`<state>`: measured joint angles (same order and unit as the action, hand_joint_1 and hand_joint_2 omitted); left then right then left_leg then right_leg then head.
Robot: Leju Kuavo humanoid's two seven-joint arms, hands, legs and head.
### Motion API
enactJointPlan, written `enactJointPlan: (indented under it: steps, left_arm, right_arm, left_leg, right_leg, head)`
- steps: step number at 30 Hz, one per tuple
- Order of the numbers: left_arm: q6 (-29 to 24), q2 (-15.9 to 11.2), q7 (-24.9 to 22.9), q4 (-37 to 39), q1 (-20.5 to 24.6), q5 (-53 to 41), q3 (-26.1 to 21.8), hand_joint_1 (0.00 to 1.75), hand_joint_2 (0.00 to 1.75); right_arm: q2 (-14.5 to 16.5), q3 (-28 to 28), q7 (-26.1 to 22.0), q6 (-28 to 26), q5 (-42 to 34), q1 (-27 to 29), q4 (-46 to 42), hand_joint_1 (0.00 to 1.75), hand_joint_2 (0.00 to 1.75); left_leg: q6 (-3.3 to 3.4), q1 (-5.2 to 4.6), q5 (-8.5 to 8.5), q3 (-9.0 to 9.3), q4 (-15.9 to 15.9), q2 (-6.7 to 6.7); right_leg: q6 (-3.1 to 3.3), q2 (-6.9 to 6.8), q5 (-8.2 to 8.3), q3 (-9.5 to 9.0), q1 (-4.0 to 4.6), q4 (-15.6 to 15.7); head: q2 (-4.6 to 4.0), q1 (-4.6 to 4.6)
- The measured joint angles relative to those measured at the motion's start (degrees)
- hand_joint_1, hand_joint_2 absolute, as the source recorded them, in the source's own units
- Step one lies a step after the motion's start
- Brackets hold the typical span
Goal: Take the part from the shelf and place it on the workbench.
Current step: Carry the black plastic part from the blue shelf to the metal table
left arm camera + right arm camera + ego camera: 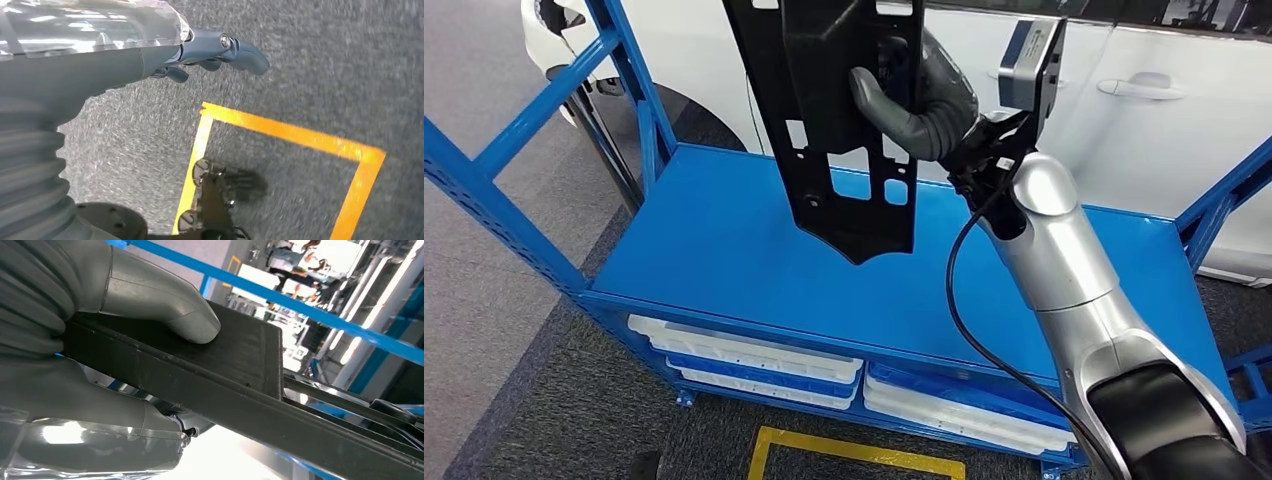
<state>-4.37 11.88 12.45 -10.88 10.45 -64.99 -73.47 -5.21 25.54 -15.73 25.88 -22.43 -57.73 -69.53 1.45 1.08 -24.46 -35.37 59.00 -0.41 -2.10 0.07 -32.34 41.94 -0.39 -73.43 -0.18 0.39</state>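
Right hand (924, 100) raised, gripping part (844, 120) above shelf (724, 250).

This looks like a car workshop. A big blue metal shelf (754, 250) stands beside a white car (1124, 90). White trays (754, 355) lie under it. Yellow tape (280, 131) marks the grey carpet floor (325, 60).

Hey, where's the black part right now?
In the head view the black part hangs upright in the right hand, above the blue shelf top, with the white car behind it.
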Motion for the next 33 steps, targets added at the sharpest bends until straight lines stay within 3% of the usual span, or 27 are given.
enactJointPlan:
  steps: [1, 2, 3, 5, 7, 11, 13, 15, 16, 17, 18, 20, 22, 25, 27, 30, 31, 32, 33]
  left_arm:
    - [0.26, 0.06, -0.24, 0.01, 0.15, -0.57, 0.2, 0.0, 0.87]
    - [0.46, 0.15, -0.55, 0.01, 0.32, -1.13, 0.46, 0.0, 1.31]
    - [0.62, 0.27, -0.87, 0.02, 0.53, -1.64, 0.76, 0.0, 1.75]
    - [0.79, 0.55, -1.44, 0.02, 1.04, -2.28, 1.36, 0.0, 1.75]
    - [0.97, 0.77, -1.75, 0.04, 1.53, -2.46, 1.73, 0.0, 1.75]
    - [1.7, 0.87, -1.82, 0.06, 1.82, -2.12, 1.99, 0.0, 1.75]
    - [2.14, 0.8, -1.67, 0.06, 1.86, -1.83, 1.99, 0.0, 1.75]
    - [2.62, 0.68, -1.33, 0.06, 1.72, -1.69, 1.98, 0.0, 1.75]
    - [2.77, 0.62, -1.15, 0.06, 1.62, -1.68, 1.98, 0.0, 1.75]
    - [2.87, 0.58, -0.97, 0.06, 1.55, -1.68, 1.97, 0.0, 1.75]
    - [2.93, 0.55, -0.84, 0.06, 1.52, -1.68, 1.97, 0.0, 1.75]
    - [3.02, 0.47, -0.57, 0.06, 1.53, -1.58, 1.97, 0.0, 1.75]
    - [3.11, 0.43, -0.28, 0.06, 1.49, -1.3, 1.97, 0.0, 1.75]
    - [3.06, 0.39, 0.01, 0.06, 1.33, -1.14, 1.96, 0.0, 1.75]
    - [3.16, 0.39, 0.22, 0.06, 1.36, -1.15, 1.95, 0.0, 1.75]
    - [3.55, 0.38, 0.53, 0.06, 1.4, -0.85, 1.94, 0.0, 1.75]
    - [3.62, 0.37, 0.58, 0.06, 1.36, -0.74, 1.93, 0.0, 1.75]
    - [3.66, 0.37, 0.6, 0.06, 1.33, -0.67, 1.92, 0.0, 1.75]
    - [3.67, 0.36, 0.55, 0.06, 1.32, -0.68, 1.92, 0.0, 1.75]
  right_arm:
    - [-0.91, -0.17, 0.03, -0.12, -0.29, 0.2, 0.08, 1.75, 1.75]
    - [-2.04, -0.44, 0.09, -0.18, -0.74, 0.38, 0.13, 1.75, 1.75]
    - [-3.19, -0.78, 0.15, -0.2, -1.28, 0.51, 0.08, 1.75, 1.75]
    - [-5.35, -1.55, 0.21, -0.11, -2.32, 0.62, -0.24, 1.75, 1.75]
    - [-6.93, -2.07, 0.26, -0.02, -2.91, 0.75, -0.61, 1.75, 1.75]
    - [-8.3, -2.24, 0.4, -0.05, -2.96, 1.53, -1.05, 1.75, 1.75]
    - [-8.33, -2.16, 0.34, -0.16, -2.56, 1.56, -1.13, 1.75, 1.75]
    - [-8.27, -1.89, 0.15, -0.26, -2.22, 1.54, -0.91, 1.75, 1.75]
    - [-8.24, -1.67, 0.06, -0.29, -2.14, 1.55, -0.75, 1.75, 1.75]
    - [-8.21, -1.44, -0.02, -0.31, -2.12, 1.55, -0.6, 1.75, 1.75]
    - [-8.19, -1.25, -0.07, -0.31, -2.11, 1.54, -0.51, 1.75, 1.75]
    - [-8.19, -0.97, -0.32, -0.31, -2.1, 1.48, -0.39, 1.75, 1.75]
    - [-8.08, -0.72, -0.71, -0.3, -1.89, 1.39, -0.18, 1.75, 1.75]
    - [-7.57, -0.04, -1.07, -0.3, -1.51, 1.18, 0.39, 1.75, 1.75]
    - [-7.3, 0.51, -1.16, -0.3, -1.57, 0.56, 0.79, 1.75, 1.75]
    - [-7.11, 1.35, -1.19, -0.26, -2.21, -0.28, 1.46, 1.75, 1.75]
    - [-7.1, 1.61, -1.18, -0.26, -2.52, -0.3, 1.72, 1.75, 1.75]
    - [-7.11, 1.85, -1.18, -0.25, -2.83, -0.27, 1.95, 1.75, 1.75]
    - [-7.11, 2.04, -1.21, -0.25, -3.08, -0.25, 2.14, 1.75, 1.75]
  left_leg:
    - [0.03, 0.0, 0.0, 0.0, 0.01, -0.05]
    - [0.04, 0.0, 0.0, 0.04, 0.01, -0.15]
    - [0.04, -0.01, 0.0, 0.1, 0.02, -0.25]
    - [-0.1, -0.14, -0.02, 0.14, 0.02, -0.4]
    - [-0.51, -0.26, -0.01, 0.02, -0.01, -0.36]
    - [-1.63, -0.48, -0.89, -0.15, 0.67, -0.04]
    - [-2.03, -0.42, -3.93, -2.37, 5.76, 0.03]
    - [-2.32, -0.35, -7.3, -6.04, 13.63, 0.05]
    - [-2.39, -0.34, -7.8, -7.23, 15.99, 0.05]
    - [-2.39, -0.35, -7.07, -7.33, 16.02, 0.05]
    - [-2.3, -0.35, -5.29, -6.23, 13.57, 0.06]
    - [-1.91, -0.42, -1.34, -2.3, 5.26, 0.07]
    - [-1.41, -0.57, 0.08, -0.05, 0.31, 0.04]
    - [-0.65, -0.62, 0.21, 0.14, -0.52, 0.02]
    - [-0.08, -0.39, 0.54, 0.34, -1.03, 0.06]
    - [0.2, -0.28, 0.67, 0.42, -1.22, 0.07]
    - [0.21, -0.28, 0.65, 0.43, -1.18, 0.05]
    - [0.2, -0.27, 0.62, 0.44, -1.12, 0.02]
    - [0.14, -0.27, 0.56, 0.46, -1.03, -0.01]
  right_leg:
    - [-0.06, 0.0, -0.12, 0.82, -0.01, -1.65]
    - [-0.01, 0.0, 0.9, 0.52, -0.01, -0.93]
    - [0.17, -0.01, 2.82, -0.94, 0.01, 2.18]
    - [0.79, -0.07, 6.5, -4.97, 0.27, 10.7]
    - [1.31, -0.03, 7.68, -6.81, 0.66, 14.92]
    - [2.31, 0.21, 7.98, -7.08, 0.34, 15.82]
    - [2.81, 0.11, 8.17, -7.31, 0.09, 16.21]
    - [3.01, 0.08, 8.12, -7.32, 0.18, 16.2]
    - [3.05, 0.08, 8.08, -7.34, 0.23, 16.16]
    - [3.06, 0.08, 8.02, -7.37, 0.27, 16.09]
    - [3.02, 0.09, 7.92, -7.42, 0.29, 15.98]
    - [2.77, 0.1, 7.61, -7.46, 0.42, 15.66]
    - [2.36, 0.11, 7.45, -7.26, 0.6, 15.37]
    - [1.52, 0.11, 7.43, -7.05, 0.54, 15.34]
    - [0.93, 0.1, 5.75, -6.05, 0.38, 13.06]
    - [0.17, 0.09, 0.63, -1.0, -0.03, 2.11]
    - [-0.02, 0.09, -0.08, 0.44, -0.2, -0.75]
    - [-0.13, 0.07, 0.33, 0.96, -0.34, -1.53]
    - [-0.17, 0.05, 1.89, 0.23, -0.47, 0.3]
  head:
    - [0.0, 0.0]
    - [0.0, 0.0]
    - [0.01, 0.0]
    - [0.01, 0.0]
    - [0.01, 0.0]
    - [0.01, -0.01]
    - [0.01, -0.01]
    - [0.01, 0.0]
    - [0.01, 0.0]
    - [0.01, 0.0]
    - [0.01, 0.0]
    - [0.01, 0.0]
    - [0.01, 0.0]
    - [0.01, 0.0]
    - [0.01, 0.0]
    - [0.01, 0.0]
    - [0.01, 0.0]
    - [0.01, 0.0]
    - [0.01, 0.0]
